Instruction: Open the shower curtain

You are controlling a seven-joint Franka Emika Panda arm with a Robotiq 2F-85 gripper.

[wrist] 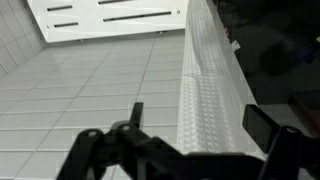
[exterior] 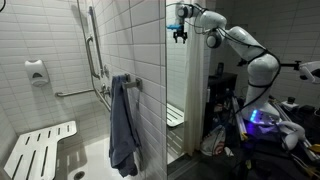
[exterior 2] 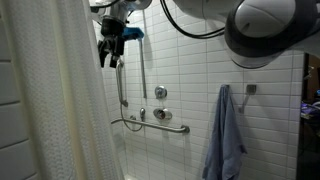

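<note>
Room: shower stall with white tiled walls (exterior: 60, 30), seen in both exterior views.

Fixtures noted:
- A slatted fold-down seat (exterior: 40, 150) sits low on the wall.
- A horizontal grab bar (exterior 2: 150, 126) is mounted below the round valve controls (exterior 2: 160, 93).
- A blue-grey towel (exterior 2: 225, 135) hangs flat against the tiles, well apart from the tool.

Shower curtain (exterior 2: 50, 100): off-white, with soft vertical folds. It fills the left side of an exterior view from the top of the frame to the bottom. It hangs gathered to one side of the opening.

Arm (exterior: 235, 40): it reaches in high from the side with the equipment clutter, wrist bent so the tool points down.

Tool (exterior 2: 108, 60): it is up near the top of the curtain, just beside the curtain's free edge. In the exterior views I cannot tell whether it touches the fabric.

Wrist view: I am looking down the curtain's length toward the tiled wall and the seat. The dark fingers (wrist: 265, 128) are spread wide. The curtain's textured white edge (wrist: 205, 100) runs down the frame between them. The tool is released and grips nothing, and the fabric is not pinched.
</note>
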